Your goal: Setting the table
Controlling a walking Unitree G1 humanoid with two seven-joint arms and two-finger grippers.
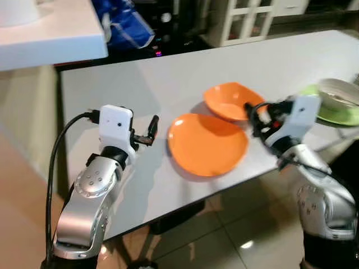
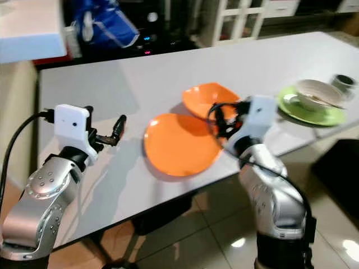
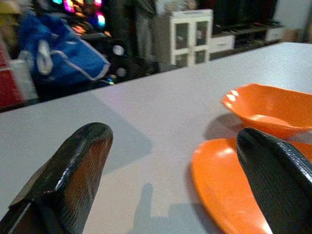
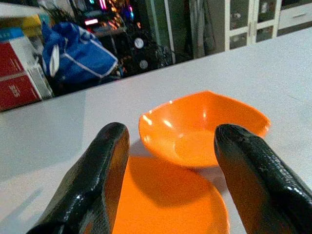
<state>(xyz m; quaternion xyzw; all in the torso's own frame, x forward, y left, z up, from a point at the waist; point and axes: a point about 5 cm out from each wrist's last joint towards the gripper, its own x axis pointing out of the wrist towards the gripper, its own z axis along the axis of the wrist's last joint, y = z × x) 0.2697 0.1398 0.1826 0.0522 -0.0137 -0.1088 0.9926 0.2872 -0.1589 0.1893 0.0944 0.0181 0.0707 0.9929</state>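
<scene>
A flat orange plate (image 1: 207,144) lies near the front edge of the white table (image 1: 146,78). An orange bowl (image 1: 230,101) sits just behind it, touching or overlapping its far rim. My right gripper (image 1: 255,115) hovers open at the plate's right edge. In the right wrist view its fingers (image 4: 112,146) frame the bowl (image 4: 204,126) ahead and the plate (image 4: 165,204) below. My left gripper (image 1: 150,131) stands open over bare table left of the plate. In the left wrist view the plate (image 3: 229,190) and bowl (image 3: 268,107) lie ahead.
A green plate (image 2: 311,111) carrying a white bowl (image 2: 317,92) sits at the table's right end, with a small cup (image 2: 343,81) behind it. A blue bag (image 1: 126,25) and white cabinets (image 1: 247,19) stand beyond the table. A white counter (image 1: 45,33) juts in at far left.
</scene>
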